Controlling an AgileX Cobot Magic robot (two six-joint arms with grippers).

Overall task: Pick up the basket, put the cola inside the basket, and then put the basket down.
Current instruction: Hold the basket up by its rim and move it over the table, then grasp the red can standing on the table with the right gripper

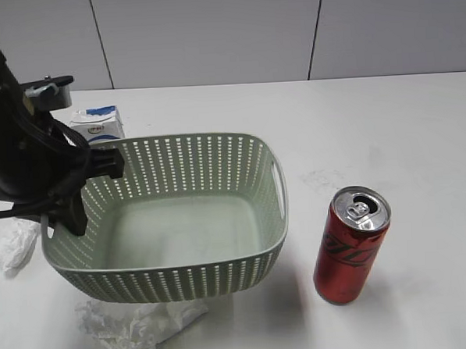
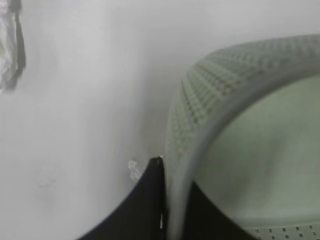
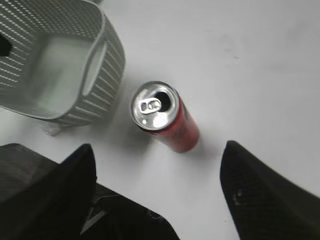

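The pale green slotted basket is left of centre and looks slightly raised off the white table. My left gripper is shut on its left wall. In the left wrist view the wall runs between the two black fingers. The basket is empty. The cola, a slim red can with a silver top, stands upright on the table right of the basket. My right gripper is open above the can, with the basket to its left. The right gripper does not show in the exterior view.
A white-and-blue milk carton stands behind the basket's left corner. Crumpled white paper lies under the basket's front edge and at the far left. The left arm's dark body fills the left edge.
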